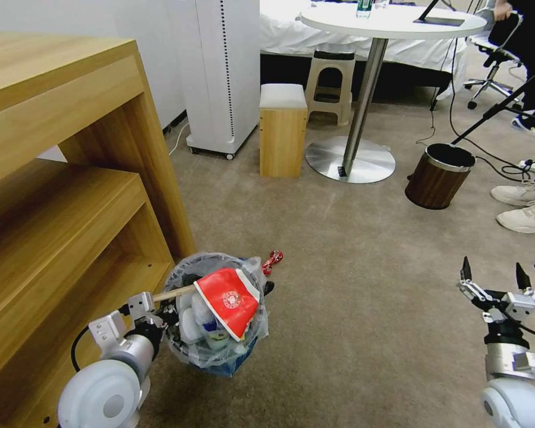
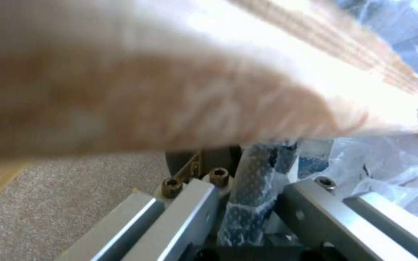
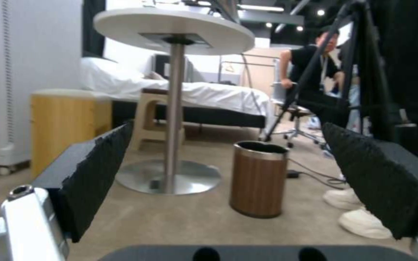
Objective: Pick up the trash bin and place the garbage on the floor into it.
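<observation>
1. the left tool (image 1: pixel 151 312) is clamped on the rim of the trash bin (image 1: pixel 215 353), holding it beside the wooden shelf so litter can go in.
2. the bin is heaped: a red paper cup (image 1: pixel 230 300) and a wooden stick (image 1: pixel 173 293) poke out on top.
3. a red wrapper (image 1: pixel 273 260) lies on the floor (image 1: pixel 362 297) just behind the bin.
4. the right tool (image 1: pixel 494 284) hovers well apart, spread wide and empty.

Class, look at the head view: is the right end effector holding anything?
No. The right end effector hovers open and empty above the floor.
</observation>
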`<state>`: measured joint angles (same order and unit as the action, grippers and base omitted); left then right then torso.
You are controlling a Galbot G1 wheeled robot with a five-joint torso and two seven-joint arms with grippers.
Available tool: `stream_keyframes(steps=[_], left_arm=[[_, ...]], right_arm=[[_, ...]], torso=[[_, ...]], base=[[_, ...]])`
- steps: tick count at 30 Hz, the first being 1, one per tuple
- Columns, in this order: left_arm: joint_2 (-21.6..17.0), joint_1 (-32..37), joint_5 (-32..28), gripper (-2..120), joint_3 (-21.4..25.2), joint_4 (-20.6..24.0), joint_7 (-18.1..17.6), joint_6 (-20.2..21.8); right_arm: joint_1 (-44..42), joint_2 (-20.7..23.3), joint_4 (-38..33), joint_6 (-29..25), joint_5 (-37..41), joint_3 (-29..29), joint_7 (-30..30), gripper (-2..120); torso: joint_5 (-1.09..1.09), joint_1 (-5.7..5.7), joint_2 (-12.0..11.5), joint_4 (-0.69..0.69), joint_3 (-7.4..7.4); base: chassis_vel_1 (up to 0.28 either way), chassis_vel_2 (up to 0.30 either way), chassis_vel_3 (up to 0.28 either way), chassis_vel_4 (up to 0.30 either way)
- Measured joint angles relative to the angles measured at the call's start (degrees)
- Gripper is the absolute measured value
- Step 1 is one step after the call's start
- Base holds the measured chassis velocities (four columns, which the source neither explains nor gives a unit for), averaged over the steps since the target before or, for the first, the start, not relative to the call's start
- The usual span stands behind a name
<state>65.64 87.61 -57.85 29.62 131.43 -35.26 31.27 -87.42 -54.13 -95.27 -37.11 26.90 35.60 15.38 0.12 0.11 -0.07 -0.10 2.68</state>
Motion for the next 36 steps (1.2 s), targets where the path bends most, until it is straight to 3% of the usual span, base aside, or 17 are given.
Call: stream_keyframes(steps=[10, 16, 36], left_arm=[[0.41, 0.97, 0.9, 0, 0.94, -0.23, 0.81, -0.1], [1.01, 1.38, 0.97, 0, 0.89, -0.7, 0.72, -0.27], [1.09, 3.31, 1.51, 0, 1.59, 0.81, 0.34, -0.55]], right_arm=[[2.32, -1.98, 1.41, -3.51, -2.9, -5.78, -5.33, 100], [4.52, -3.01, 5.01, -8.25, -6.73, -6.95, -7.61, 100], [4.58, -6.88, 4.12, -9.06, -10.15, -4.25, -7.64, 100]], torso=[[0.0, 0.0, 0.0, 0.0, 0.0], [0.01, 0.0, 0.0, -0.01, 0.0], [-0.01, 0.0, 0.0, -0.01, 0.0]], base=[[0.0, 0.0, 0.0, 0.0], [0.0, 0.0, 0.0, 0.0], [0.0, 0.0, 0.0, 0.0]])
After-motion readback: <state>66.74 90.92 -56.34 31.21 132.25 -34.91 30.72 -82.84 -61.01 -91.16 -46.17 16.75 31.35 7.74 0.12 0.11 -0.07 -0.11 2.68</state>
